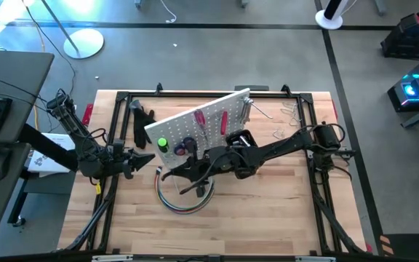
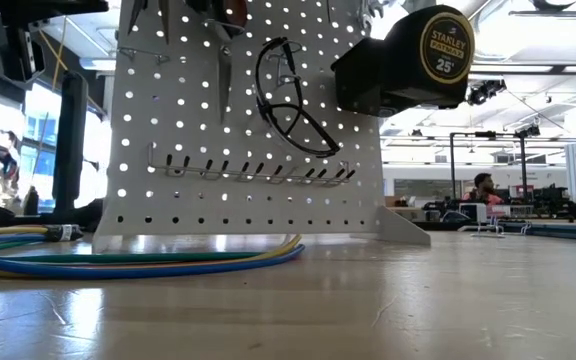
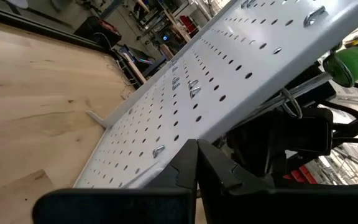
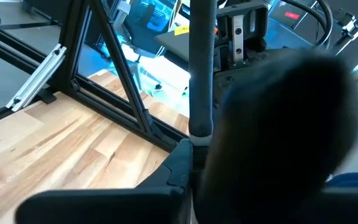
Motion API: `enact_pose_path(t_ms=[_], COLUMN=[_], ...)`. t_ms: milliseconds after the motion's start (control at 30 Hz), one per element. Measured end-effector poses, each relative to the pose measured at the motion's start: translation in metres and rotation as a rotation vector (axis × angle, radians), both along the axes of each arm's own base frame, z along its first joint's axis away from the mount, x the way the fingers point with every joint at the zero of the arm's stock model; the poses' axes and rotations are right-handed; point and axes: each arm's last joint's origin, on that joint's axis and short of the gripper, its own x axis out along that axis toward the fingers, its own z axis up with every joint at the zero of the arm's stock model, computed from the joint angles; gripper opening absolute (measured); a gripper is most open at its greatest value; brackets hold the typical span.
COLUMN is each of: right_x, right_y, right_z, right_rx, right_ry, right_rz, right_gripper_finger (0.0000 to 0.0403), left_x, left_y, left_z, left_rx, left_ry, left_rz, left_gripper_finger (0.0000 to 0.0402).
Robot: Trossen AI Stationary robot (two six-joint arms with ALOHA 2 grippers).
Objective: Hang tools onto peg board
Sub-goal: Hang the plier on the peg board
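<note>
White perforated peg board (image 1: 202, 120) stood tilted near the wooden table's (image 1: 268, 211) far edge, red-handled screwdrivers (image 1: 211, 121) and a green-handled one (image 1: 161, 144) on it. The right gripper (image 1: 188, 178) hung over its near edge above the coloured cable bundle (image 1: 184, 202), fingers nearly together on a slim black tool (image 4: 202, 68). The left gripper (image 1: 142, 161) waited closed by the board's left end.

Light is bright and even from above. A window glares white at the low view's left edge, and ceiling lamps beyond shine through the peg board (image 2: 248, 130) holes. The desk (image 2: 368, 300) shows soft sheen, its nearest strip blurred. In the right wrist view a dark out-of-focus mass fills the frame's right side; blue glow behind.
</note>
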Motion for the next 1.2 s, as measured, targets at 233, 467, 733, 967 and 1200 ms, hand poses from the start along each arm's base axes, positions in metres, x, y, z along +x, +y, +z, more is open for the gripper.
enact_pose_path(t_ms=[233, 467, 733, 967, 1200], right_x=[0.000, -0.002, -0.001, -0.001, -0.002], right_y=[0.000, 0.009, 0.008, 0.008, 0.008], right_z=[0.001, 0.002, 0.004, 0.005, 0.003], right_rx=[0.002, 0.002, -0.011, -0.001, 0.008], right_ry=[-0.009, -0.022, -0.039, -0.053, -0.029], right_rz=[-0.003, -0.002, -0.033, -0.065, -0.086], right_gripper_finger=[0.0068, 0.0050, 0.0014, 0.0037, 0.0043], left_x=[0.000, 0.000, 0.000, 0.000, 0.000], left_y=[0.000, 0.000, 0.000, 0.000, 0.000], left_z=[0.000, 0.000, -0.001, -0.001, -0.001], left_rx=[0.004, 0.024, 0.025, 0.024, 0.022], left_ry=[0.002, 0.009, 0.009, 0.009, 0.008], left_rz=[0.000, 0.019, 0.022, 0.022, 0.021], left_gripper_finger=[0.0000, 0.0000, 0.0000, 0.0000, 0.0000])
